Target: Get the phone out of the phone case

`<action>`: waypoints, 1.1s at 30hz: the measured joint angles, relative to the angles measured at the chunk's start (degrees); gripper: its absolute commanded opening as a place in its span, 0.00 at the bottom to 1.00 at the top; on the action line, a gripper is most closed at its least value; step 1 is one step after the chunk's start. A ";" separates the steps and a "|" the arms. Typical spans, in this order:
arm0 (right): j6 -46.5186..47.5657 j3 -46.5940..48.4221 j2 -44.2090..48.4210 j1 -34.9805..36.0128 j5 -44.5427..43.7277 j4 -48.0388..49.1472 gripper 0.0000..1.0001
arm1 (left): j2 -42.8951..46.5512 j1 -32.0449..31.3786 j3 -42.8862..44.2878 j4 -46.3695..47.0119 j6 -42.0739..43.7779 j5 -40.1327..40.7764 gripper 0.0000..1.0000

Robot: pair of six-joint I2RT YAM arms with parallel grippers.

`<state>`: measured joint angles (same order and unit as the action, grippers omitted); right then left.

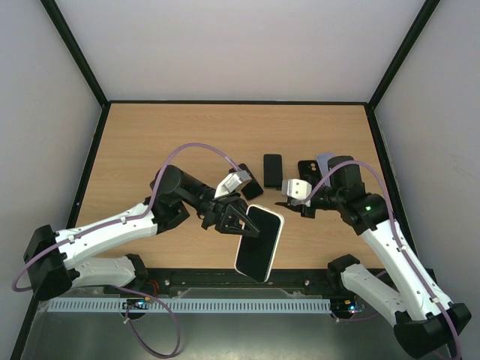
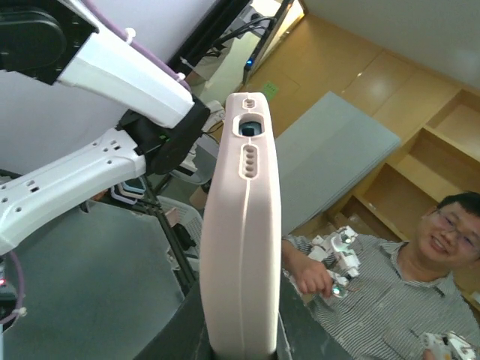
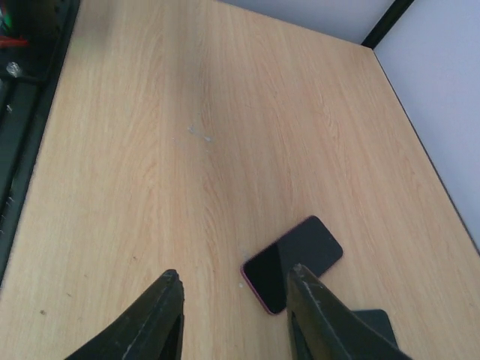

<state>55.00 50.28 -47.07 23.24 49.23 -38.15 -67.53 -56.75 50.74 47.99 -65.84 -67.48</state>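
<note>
Plainly, the left gripper (image 1: 241,223) is clamped tight on the far end of the phone (image 1: 259,241), in its case (image 2: 244,225), aloft over the table's (image 1: 150,150) near edge. Screen up; long axis almost straight far-to-near. The right gripper (image 1: 289,201), part-open and empty, hovers above the table. Risk: held at one end only, the phone could swing loose under a prying pull and drop past that edge.

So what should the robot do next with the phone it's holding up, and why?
Probably swing the right gripper over to the phone and hook an edge of its case. The left gripper is shut on that phone, holding it up in the air, while the right one is open, empty and off to the side.
</note>
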 measured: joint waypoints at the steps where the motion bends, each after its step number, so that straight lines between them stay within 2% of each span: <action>1: -0.68 0.07 0.15 0.00 0.52 -0.09 0.41 | 0.24 0.17 0.02 -1.16 1.11 -0.04 0.03; 6: -11.43 1.07 3.04 -0.02 5.68 0.02 0.52 | 2.05 1.75 0.74 -14.23 11.15 2.08 0.03; 9: -19.78 1.81 5.68 -0.02 7.43 0.07 0.57 | 4.37 4.31 1.16 -20.63 16.81 7.23 0.03; 12: -21.70 3.21 6.78 -0.02 8.98 -2.82 0.58 | 7.15 6.27 1.55 -24.15 21.27 12.41 0.03; 19: -22.12 4.63 6.47 -0.02 18.53 -10.84 0.54 | 8.20 6.91 2.97 -25.57 26.75 17.42 0.03; 24: -25.73 4.63 6.29 -0.02 22.64 -10.78 0.52 | 7.89 6.91 2.97 -26.53 28.30 18.51 0.03; 28: -27.17 4.63 5.77 -0.02 25.51 -10.75 0.58 | 7.82 6.91 2.97 -26.60 28.63 18.99 0.03; 33: -27.91 4.63 5.86 -0.02 27.34 -10.75 0.56 | 7.80 6.91 2.95 -26.53 28.83 19.30 0.03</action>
<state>27.09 54.92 -41.21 23.22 76.58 -48.90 -59.72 -49.84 53.69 21.45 -37.01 -48.18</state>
